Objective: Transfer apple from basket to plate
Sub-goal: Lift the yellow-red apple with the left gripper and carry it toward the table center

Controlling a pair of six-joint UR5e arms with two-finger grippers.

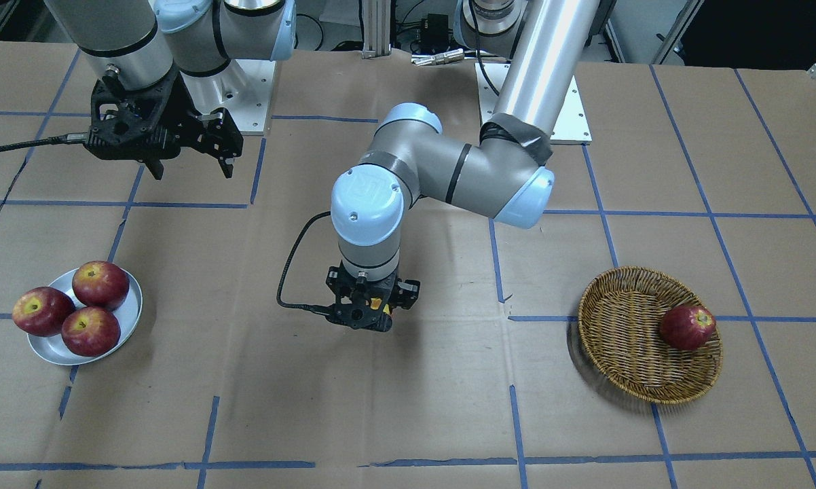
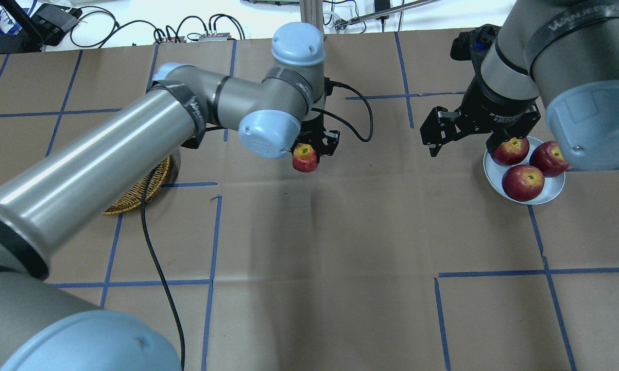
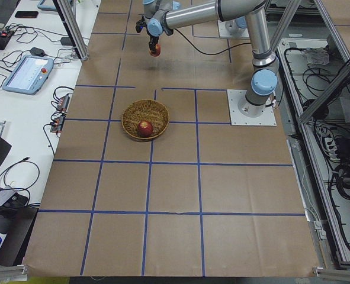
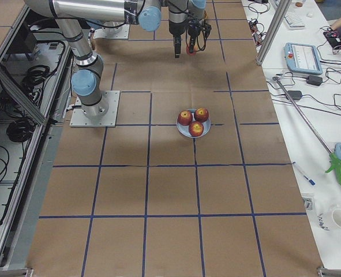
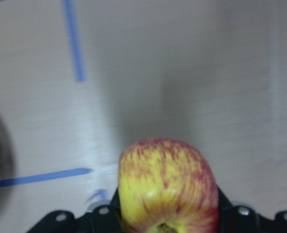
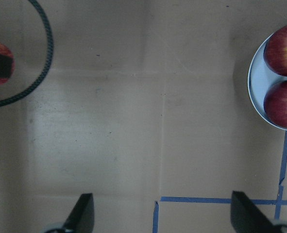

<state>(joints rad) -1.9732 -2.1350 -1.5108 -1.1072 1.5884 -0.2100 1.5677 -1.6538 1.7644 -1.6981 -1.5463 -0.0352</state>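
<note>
Yellow streaked with red, the apple filled the bottom of my left wrist view. Its lower edge was cut off by the frame, and the fingers gripping it were mostly lost behind its flanks. My left gripper was clamped onto it, jaws parted only by the fruit's width. It held the apple clear of the brown paper table, toward 12 o'clock from the table's centre in the overhead view. The stem hollow faced up toward my palm, so the stem-to-blossom axis ran close to upright. From the front-facing camera my wrist covered nearly all of the apple, and only a sliver of yellow showed. In the overhead view the basket lay at about 9 o'clock from the apple, well apart and largely hidden under my left arm. The front-facing view showed it whole, with one dark-red apple at its 3 o'clock side. The plate lay at 3 o'clock from the apple in the overhead view, well apart. It carried three dark-red apples, one partly covered by my right wrist. My right gripper hung toward the plate's 10 o'clock, fingers spread wide with nothing between them. In the right wrist view the frame's edge cut the plate, and only two of its apples showed.
</note>
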